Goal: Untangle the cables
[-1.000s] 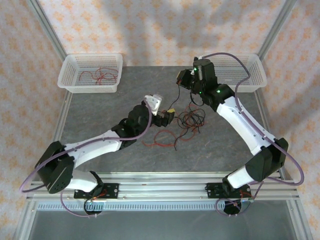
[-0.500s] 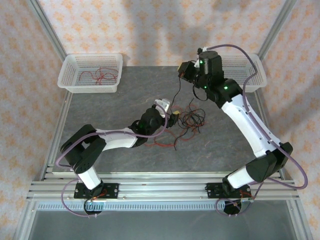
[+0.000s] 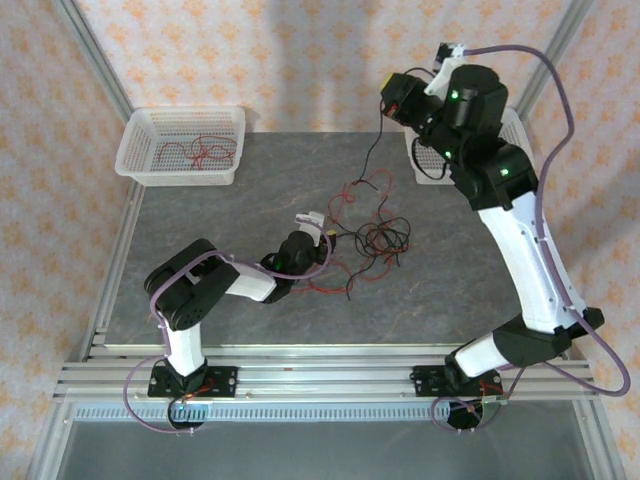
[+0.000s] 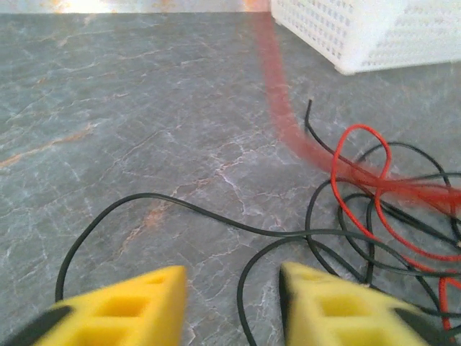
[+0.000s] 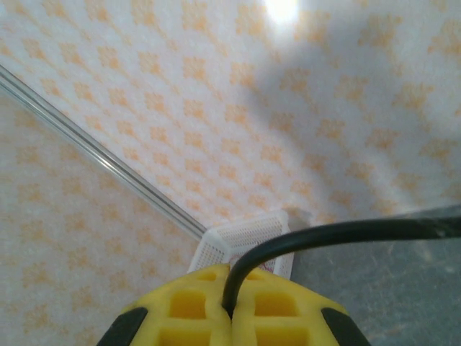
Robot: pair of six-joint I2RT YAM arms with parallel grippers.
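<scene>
A tangle of thin red and black cables [image 3: 376, 238] lies mid-table. My right gripper [image 3: 388, 100] is raised high at the back right, shut on a black cable [image 5: 338, 232] that hangs down toward the tangle. Its yellow fingers [image 5: 180, 306] pinch that cable between them. A red loop [image 3: 362, 186] is drawn up from the pile and looks blurred in the left wrist view. My left gripper [image 3: 327, 232] sits low at the tangle's left edge. It is open, and a black cable [image 4: 252, 270] lies on the table between its yellow fingertips [image 4: 137, 303].
A white basket [image 3: 182, 172] holding red cables stands at the back left. Another white basket [image 3: 428, 168] at the back right is partly hidden by my right arm. More red cable [image 3: 325, 286] trails toward the front of the grey table [image 3: 220, 215].
My right gripper has risen up and to the back right with the black cable, stretching it and lifting a red loop. My left arm has folded in, its gripper staying by the tangle.
</scene>
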